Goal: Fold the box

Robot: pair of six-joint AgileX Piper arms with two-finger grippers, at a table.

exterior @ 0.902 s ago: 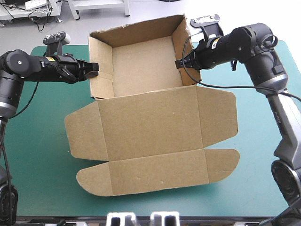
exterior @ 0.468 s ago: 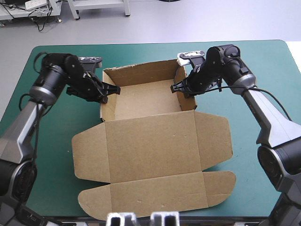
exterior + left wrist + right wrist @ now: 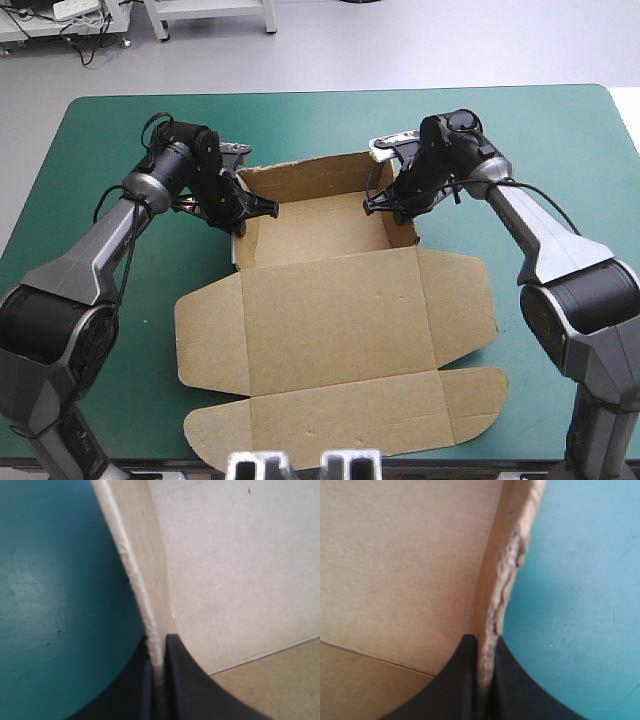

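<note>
The brown box [image 3: 330, 300] stands on the teal-green table as an open tray, walls raised at the far half, the lid and its flaps lying flat toward the near edge. My left gripper [image 3: 248, 212] is shut on the tray's left wall [image 3: 135, 580], one black finger inside and one outside. On the opposite side, my right gripper [image 3: 388, 205] is shut on the right wall [image 3: 507, 575], whose top edge looks frayed. Both wrist views show the wall's edge pinched between the fingers, the tray's floor on one side, teal-green cover on the other.
Bare teal-green cover [image 3: 560, 180] lies to the right of the box and to the left [image 3: 90, 180]. The lid's rounded front flap [image 3: 340, 415] reaches close to the table's near edge.
The box has come down from a raised tilt and slid toward the near edge and rightward. Both grippers followed, still pinching the side walls, arms now bent lower over the table.
</note>
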